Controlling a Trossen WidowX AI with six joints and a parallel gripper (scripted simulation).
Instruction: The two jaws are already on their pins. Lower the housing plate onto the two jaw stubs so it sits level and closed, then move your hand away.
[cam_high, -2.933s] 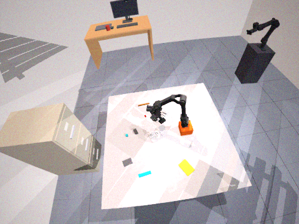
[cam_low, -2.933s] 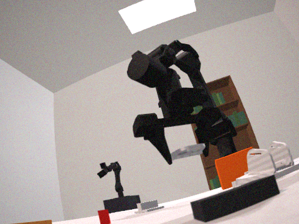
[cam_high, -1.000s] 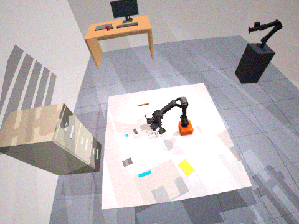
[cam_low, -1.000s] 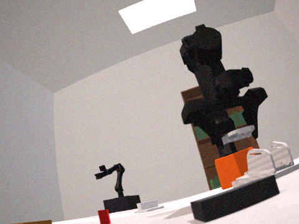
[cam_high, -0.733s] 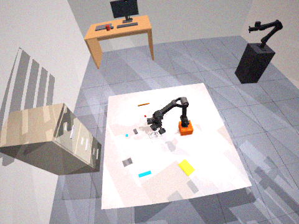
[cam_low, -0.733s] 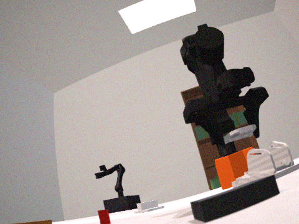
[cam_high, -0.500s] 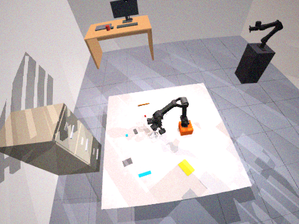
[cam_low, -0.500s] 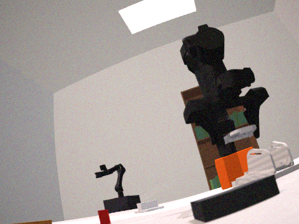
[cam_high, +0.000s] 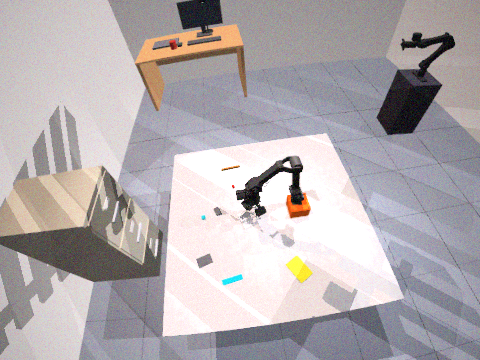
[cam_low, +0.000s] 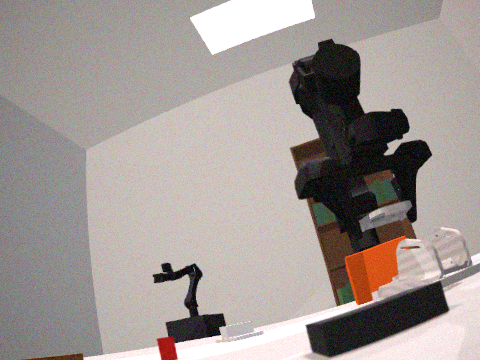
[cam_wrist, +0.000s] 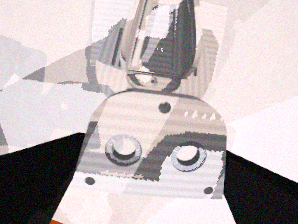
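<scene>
The pale housing plate (cam_low: 386, 215) (cam_wrist: 127, 117), with two ringed holes and a rounded edge, hangs between the fingers of my gripper (cam_low: 384, 224) (cam_wrist: 152, 148). The gripper is shut on it, one black finger at each side. In the exterior view the plate is a little tilted and in the air, with a gap above the level of the jaws. One pale jaw (cam_low: 419, 261) and the other jaw (cam_low: 452, 248) stand on the table at right. In the wrist view the jaws show beyond the plate's rounded edge. The stubs cannot be made out; the plate may hide them.
A black bar (cam_low: 377, 321) lies in front of the jaws. The orange block (cam_high: 298, 207) (cam_low: 375, 272) is at the arm's base. A yellow sheet (cam_high: 299, 269), a cyan bar (cam_high: 232, 280), a dark square (cam_high: 204, 260) and a small red block (cam_high: 233, 186) (cam_low: 167, 349) lie farther off.
</scene>
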